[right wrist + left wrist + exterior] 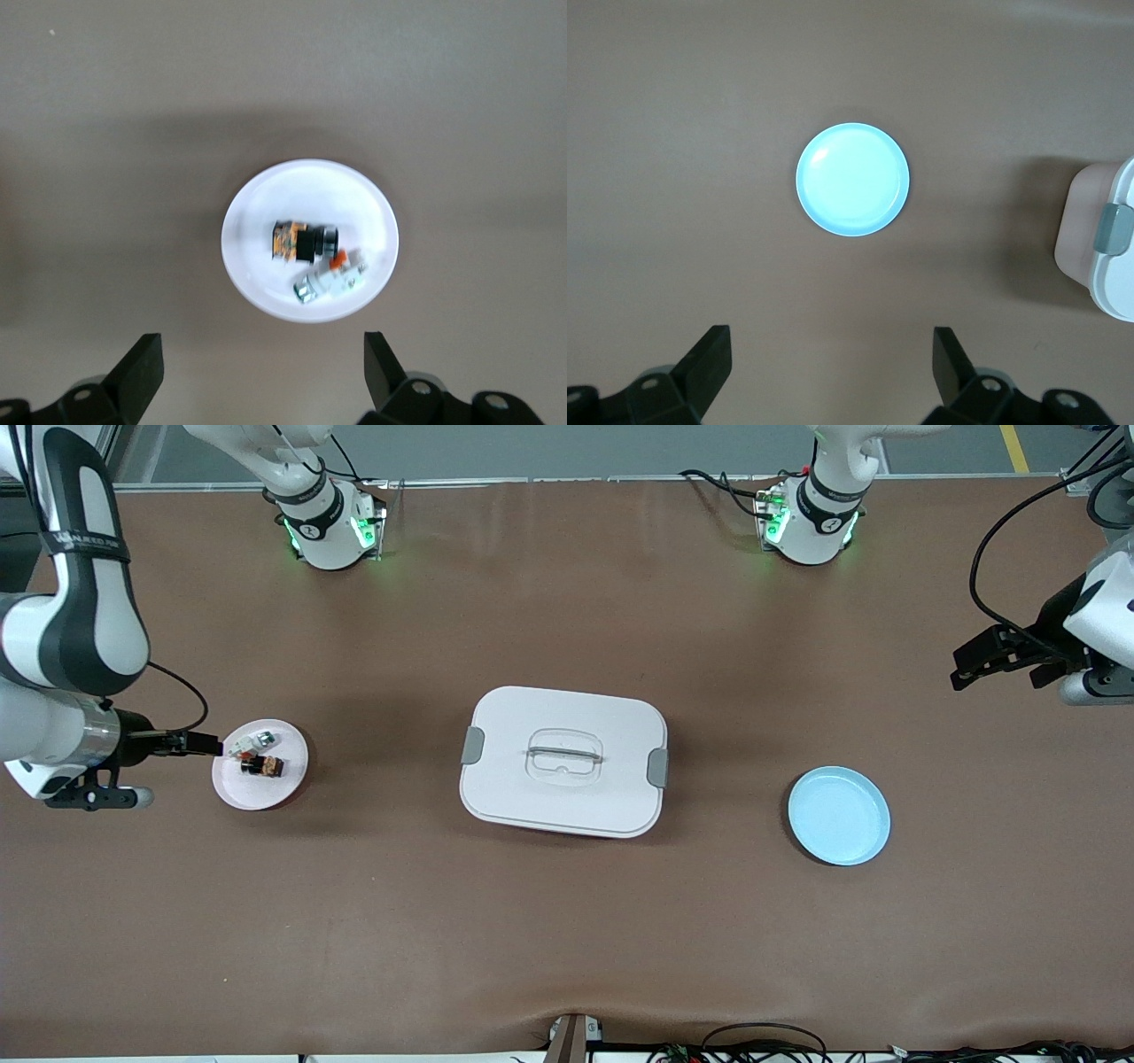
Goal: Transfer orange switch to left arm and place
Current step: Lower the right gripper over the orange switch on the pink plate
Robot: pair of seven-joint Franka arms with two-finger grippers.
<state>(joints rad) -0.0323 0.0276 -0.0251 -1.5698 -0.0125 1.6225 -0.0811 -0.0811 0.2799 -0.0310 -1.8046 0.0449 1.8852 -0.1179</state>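
The tiny black cylindrical orange switch lies on its side on a small round white plate toward the right arm's end of the table, just beside a small white part, and the right gripper hangs over the table by that plate with its black fingers spread wide and empty. The large white lidded box with grey side clips sits mid-table, between that plate and a bare round pale-blue plate. The left gripper, likewise wide apart and holding nothing, waits up over the table near the blue plate
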